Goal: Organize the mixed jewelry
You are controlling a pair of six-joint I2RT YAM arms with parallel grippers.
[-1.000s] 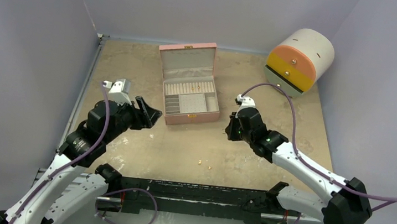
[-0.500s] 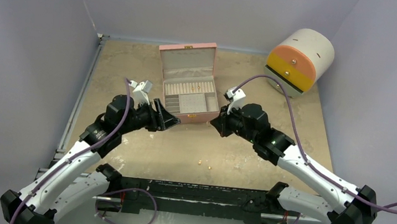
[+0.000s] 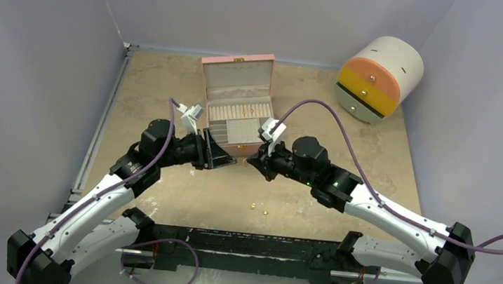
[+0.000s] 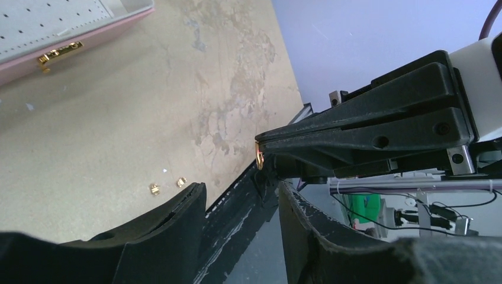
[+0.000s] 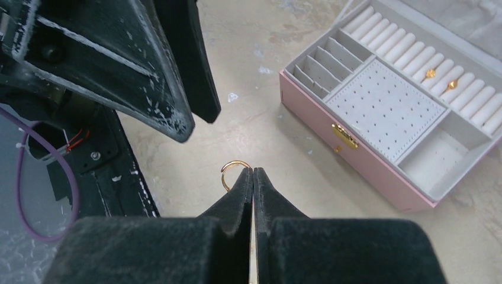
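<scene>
Left end effector [image 3: 230,161] opposite right end effector [image 3: 253,162], beside pink box [image 3: 237,76]

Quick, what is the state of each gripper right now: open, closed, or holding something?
Left gripper: open, holding nothing.
Right gripper: closed on a thin gold-coloured metal hoop, pinched at its tips.

1. A pink box [image 3: 236,78], lid stood up, sits just beyond the tips of the left gripper [image 3: 222,157] and right gripper [image 3: 255,162]. Its grey inside shows ring rolls, a holed panel and small slots.
2. A round white drawer unit [image 3: 380,78] with orange and yellow fronts stands upright, well beyond the right gripper and off to its right.
3. A worn beige table [image 3: 163,83] lies beneath both grippers.
</scene>
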